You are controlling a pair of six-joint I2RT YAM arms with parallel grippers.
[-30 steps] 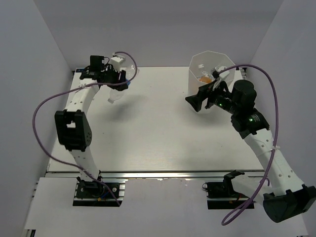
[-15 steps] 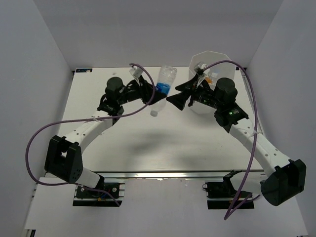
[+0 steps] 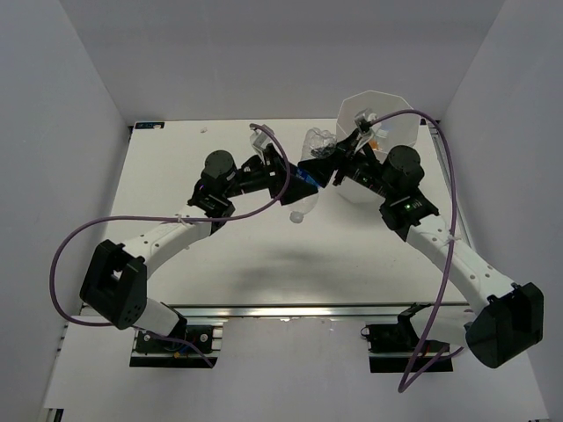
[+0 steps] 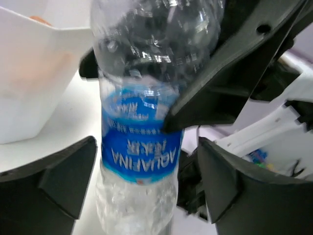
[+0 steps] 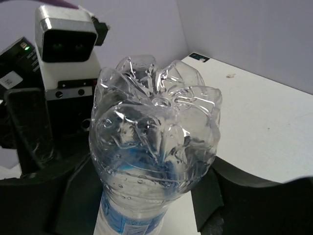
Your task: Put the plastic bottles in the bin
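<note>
A clear plastic bottle (image 3: 310, 173) with a blue label hangs tilted above the table, base up and cap down, just left of the white faceted bin (image 3: 348, 119). My left gripper (image 3: 287, 173) is open around it. In the left wrist view its fingers (image 4: 68, 169) stand apart from the bottle (image 4: 139, 152) on both sides. My right gripper (image 3: 329, 164) is shut on the same bottle from the right. In the right wrist view the bottle's base (image 5: 156, 127) sits between the right gripper's (image 5: 151, 196) dark fingers. Something orange (image 4: 39, 19) lies inside the bin (image 4: 29, 73).
Both arms reach over the middle of the white table (image 3: 255, 255), their purple cables looping beside them. The bin stands at the back right, close behind my right wrist. Grey walls close the table at left, right and back.
My left arm swung the bottle from the left to the middle, and the right gripper came left to meet it. The left jaws opened; the right jaws closed on the bottle.
</note>
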